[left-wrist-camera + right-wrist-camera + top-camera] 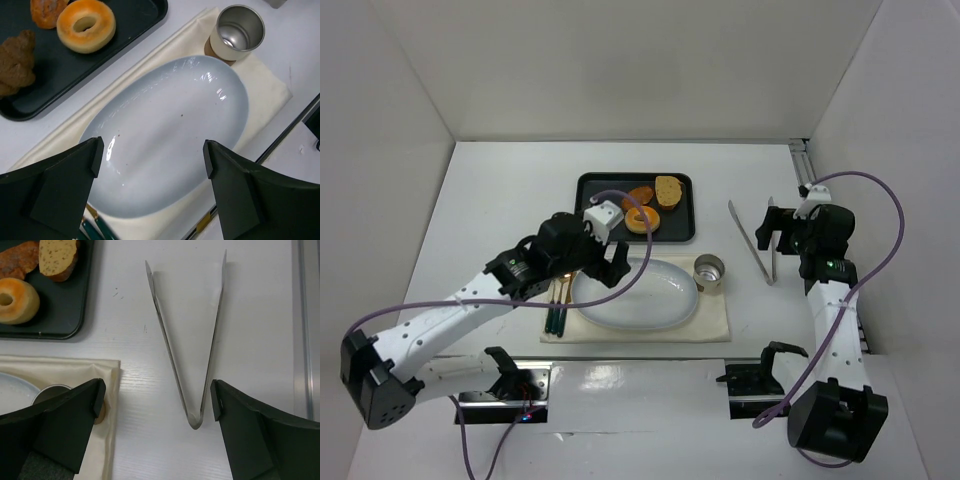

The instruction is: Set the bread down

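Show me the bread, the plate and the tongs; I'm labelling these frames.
bread [16,62]: left wrist view, its lumpy middle.
plate [170,130]: left wrist view, bare centre.
tongs [195,422]: right wrist view, hinge end.

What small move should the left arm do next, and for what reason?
Probably shift the left claw toward the tray, over the bread: the claw is open and empty above the bare plate, while the bread lies on the tray.
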